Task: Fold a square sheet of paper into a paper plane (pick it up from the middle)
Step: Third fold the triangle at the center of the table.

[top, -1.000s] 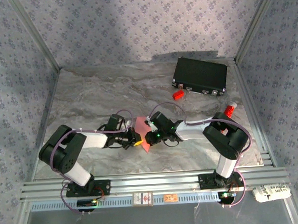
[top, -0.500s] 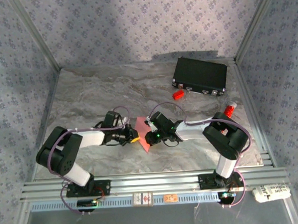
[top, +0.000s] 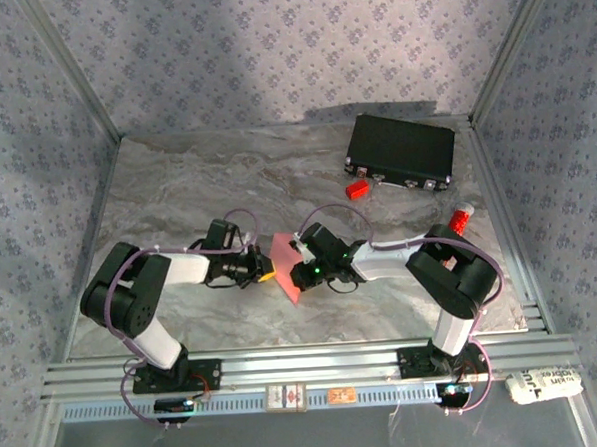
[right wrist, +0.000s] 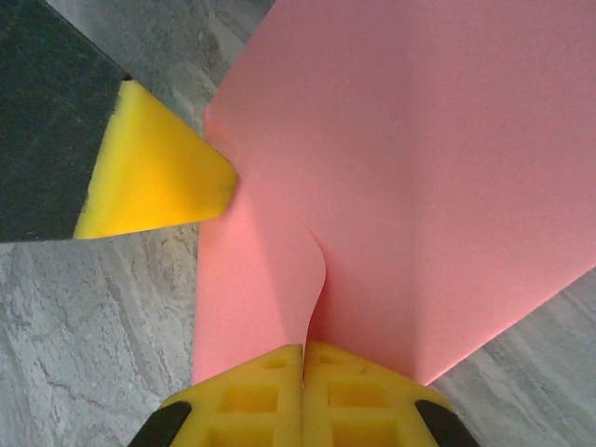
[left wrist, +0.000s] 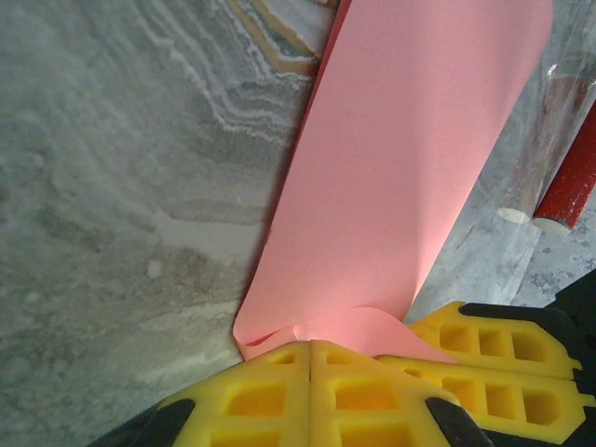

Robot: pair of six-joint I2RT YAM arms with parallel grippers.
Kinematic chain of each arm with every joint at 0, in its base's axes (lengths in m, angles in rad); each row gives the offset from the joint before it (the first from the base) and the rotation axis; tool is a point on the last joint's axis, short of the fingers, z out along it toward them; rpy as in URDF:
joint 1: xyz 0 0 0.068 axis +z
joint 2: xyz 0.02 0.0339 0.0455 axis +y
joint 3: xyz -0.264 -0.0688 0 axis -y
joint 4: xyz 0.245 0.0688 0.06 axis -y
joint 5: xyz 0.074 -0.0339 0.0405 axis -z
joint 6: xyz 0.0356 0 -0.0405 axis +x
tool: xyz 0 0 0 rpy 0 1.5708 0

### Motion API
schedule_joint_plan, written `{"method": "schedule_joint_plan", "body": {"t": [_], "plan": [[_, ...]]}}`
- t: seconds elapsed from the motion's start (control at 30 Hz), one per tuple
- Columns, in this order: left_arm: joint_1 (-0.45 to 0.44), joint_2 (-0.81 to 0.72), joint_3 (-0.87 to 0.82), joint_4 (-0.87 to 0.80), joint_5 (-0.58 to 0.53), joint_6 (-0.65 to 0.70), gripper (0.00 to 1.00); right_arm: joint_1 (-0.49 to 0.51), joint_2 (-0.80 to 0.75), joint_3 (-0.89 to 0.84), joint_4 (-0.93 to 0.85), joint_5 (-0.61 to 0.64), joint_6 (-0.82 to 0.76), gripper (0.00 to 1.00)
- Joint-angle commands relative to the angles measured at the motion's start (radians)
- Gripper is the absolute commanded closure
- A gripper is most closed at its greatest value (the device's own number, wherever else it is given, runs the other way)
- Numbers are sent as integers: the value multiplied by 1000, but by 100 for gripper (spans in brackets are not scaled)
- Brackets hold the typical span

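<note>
The salmon-pink square sheet of paper (top: 281, 252) is folded into a narrow pointed shape at the table's middle, between my two grippers. My right gripper (top: 295, 274) is shut on it: a fold of the sheet (right wrist: 447, 168) runs into the seam of the jaws (right wrist: 304, 346). My left gripper (top: 268, 275) is shut, its tips (left wrist: 310, 343) pressed against the sheet's curled edge (left wrist: 419, 158), with no paper seen in the seam. The left fingertip (right wrist: 158, 177) touches the sheet's left edge. The right fingers (left wrist: 494, 358) pinch a flap.
A black case (top: 401, 150) stands at the back right with a small red block (top: 357, 189) in front of it. A red-and-white tube (top: 462, 218) stands at the right, also seen as the red tube (left wrist: 568, 177). Metal rails (top: 306, 363) border the near edge.
My left gripper has drawn slightly back to the left along the sheet's edge and its arm has shifted. The right arm and the sheet have stayed put.
</note>
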Motion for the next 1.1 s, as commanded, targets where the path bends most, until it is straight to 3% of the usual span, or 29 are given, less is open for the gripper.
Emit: {"method": "schedule_joint_plan", "body": {"t": [0.0, 0.2, 0.37, 0.73, 1.0, 1.07], "plan": [[6, 1, 1, -71, -39, 32, 94, 0, 21, -23, -93, 51, -3, 97], [5, -52, 43, -44, -2, 25, 92, -5, 21, -23, -98, 48, -12, 97], [5, -9, 61, -11, 24, 31, 91, -14, 19, -20, -107, 41, -21, 97], [7, 72, 10, -22, -21, 47, 94, -20, 14, -6, -126, 23, -35, 95], [7, 63, 8, -63, -43, 70, 94, -38, -84, 41, -177, -16, -12, 69], [7, 63, 8, -63, -41, 69, 94, -44, -118, 44, -192, -20, -8, 67]]}}
